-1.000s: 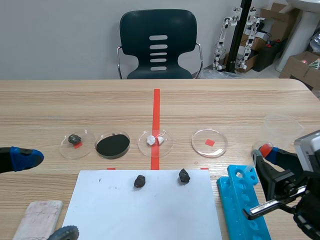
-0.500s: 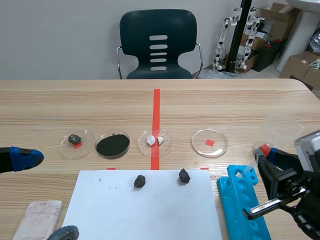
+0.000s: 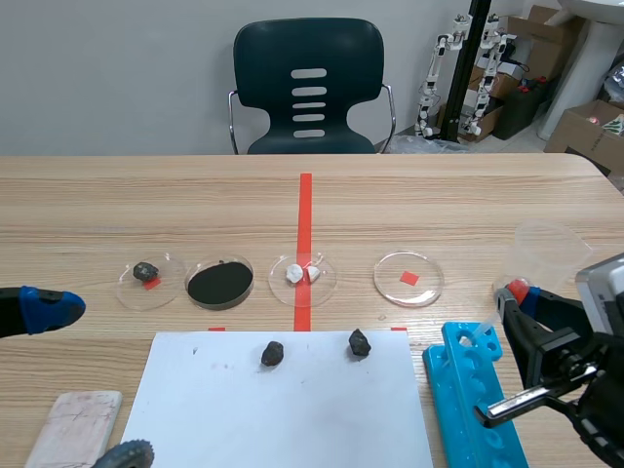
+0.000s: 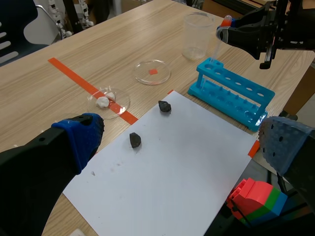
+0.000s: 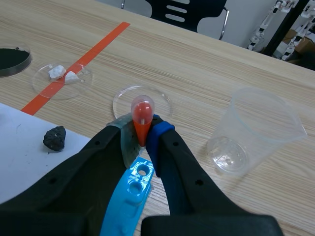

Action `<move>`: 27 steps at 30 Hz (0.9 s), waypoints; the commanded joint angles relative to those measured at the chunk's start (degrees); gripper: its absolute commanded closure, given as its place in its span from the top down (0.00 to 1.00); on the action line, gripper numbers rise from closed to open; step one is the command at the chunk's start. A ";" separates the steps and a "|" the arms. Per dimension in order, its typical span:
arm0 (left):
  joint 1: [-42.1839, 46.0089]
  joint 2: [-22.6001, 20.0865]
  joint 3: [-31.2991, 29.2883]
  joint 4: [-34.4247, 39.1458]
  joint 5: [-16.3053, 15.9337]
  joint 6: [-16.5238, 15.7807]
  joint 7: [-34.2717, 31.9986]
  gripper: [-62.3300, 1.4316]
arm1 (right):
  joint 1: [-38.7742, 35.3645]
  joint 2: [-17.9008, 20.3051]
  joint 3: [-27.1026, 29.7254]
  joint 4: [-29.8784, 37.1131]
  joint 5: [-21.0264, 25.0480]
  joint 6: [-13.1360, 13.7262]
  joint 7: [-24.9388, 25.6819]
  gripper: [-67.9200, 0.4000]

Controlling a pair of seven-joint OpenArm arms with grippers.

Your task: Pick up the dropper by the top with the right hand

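At the right edge of the surface [image 3: 439, 210], the right tool [image 5: 140, 136] is closed on the dropper [image 5: 141, 114], its two pads pinching the lower part of the orange-red bulb. The bulb's rounded top stands up above the fingertips. The rest of the dropper is hidden behind the fingers in the right wrist view, so I cannot tell whether its tip is clear of the rack. The scene view shows the same grip, with the bulb [image 3: 518, 290] at the tips of the right tool [image 3: 515, 304], just over the far end of the blue test tube rack [image 3: 475, 395]. A clear plastic cup [image 5: 257, 129] stands upright just beside the tool, apart from it.

The left tool [image 4: 179, 138] hangs wide open with nothing between its fingers, above the near left part of the surface. One blue pad [image 3: 49, 308] of it shows in the scene view.

A white sheet of paper [image 3: 283, 414] lies in front of the robot, and two dark stones [image 3: 272, 353] [image 3: 360, 341] rest near its far edge. Beyond the sheet lies a row of four petri dishes. One holds a small dark stone [image 3: 146, 270], one holds black powder [image 3: 220, 283], one holds white pieces [image 3: 301, 273], and a clear one [image 3: 409, 278] sits over a red tape square. A pale block [image 3: 73, 424] lies left of the sheet.
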 commanded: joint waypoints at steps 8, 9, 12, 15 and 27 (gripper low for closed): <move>0.26 -0.17 0.39 0.90 -0.76 -0.22 -0.94 1.00 | 0.61 0.59 0.31 4.20 1.07 -0.44 0.74 0.01; 0.26 -0.17 0.39 0.90 -0.76 -0.22 -0.94 1.00 | 0.63 0.59 0.31 4.61 1.07 -0.44 0.74 0.01; 0.26 -0.17 0.39 0.90 -0.76 -0.22 -0.94 1.00 | 0.50 0.59 0.31 5.53 1.16 -0.44 0.15 0.01; 0.26 -0.17 0.39 0.90 -0.76 -0.22 -0.94 1.00 | 0.46 0.59 0.31 5.60 2.16 -0.44 -0.28 0.01; 0.26 -0.20 0.39 0.90 -0.76 -0.22 -0.94 1.00 | -2.47 0.59 0.31 9.42 2.75 -0.39 -0.37 0.01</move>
